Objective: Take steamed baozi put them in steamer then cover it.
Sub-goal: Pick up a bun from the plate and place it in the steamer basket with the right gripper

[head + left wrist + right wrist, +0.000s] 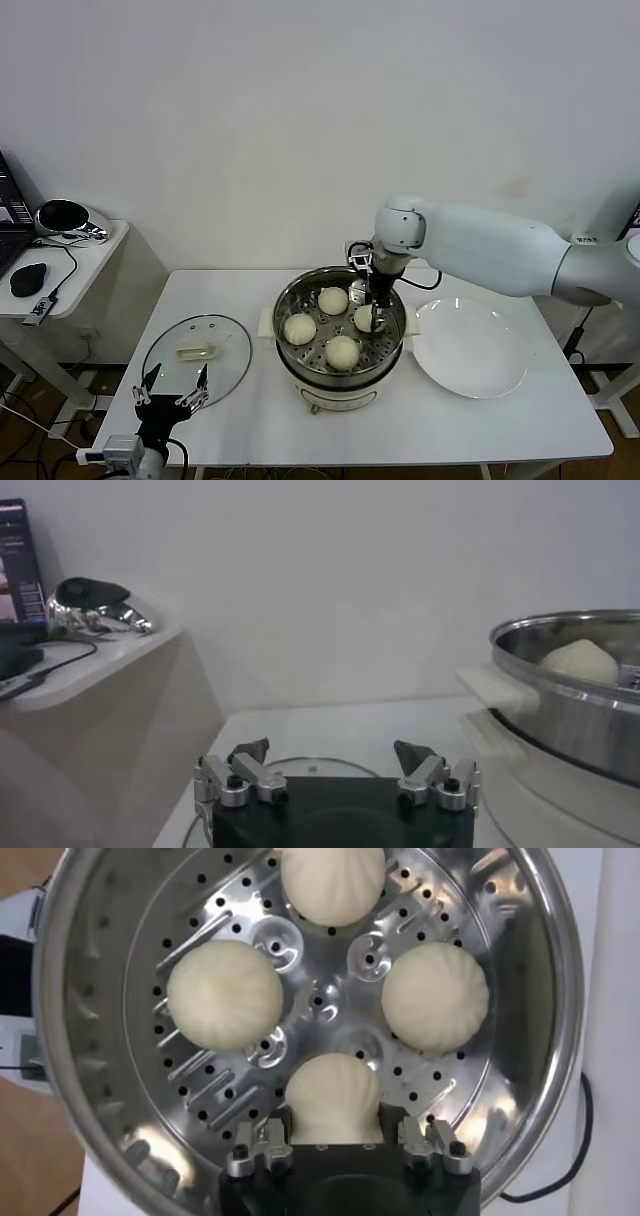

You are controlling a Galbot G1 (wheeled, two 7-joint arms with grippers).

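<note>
The steamer (284, 312) stands mid-table, its perforated floor (320, 998) holding several cream-white baozi (333, 300) (224, 993). My right gripper (374, 318) (334, 1120) reaches down inside it on the right side. One baozi (332, 1093) rests on the floor between its fingers (283, 1123), which stand open close beside the bun's sides. The cover (228, 345), clear glass with a cream handle (197, 350), lies flat on the table left of the steamer. My left gripper (172, 385) (333, 752) hovers open and empty near the cover's front edge (320, 765).
A white plate (470, 348) lies right of the steamer, with nothing on it. A side table (70, 270) at far left carries a mouse, cables and a shiny object. The steamer's wall (570, 710) shows in the left wrist view.
</note>
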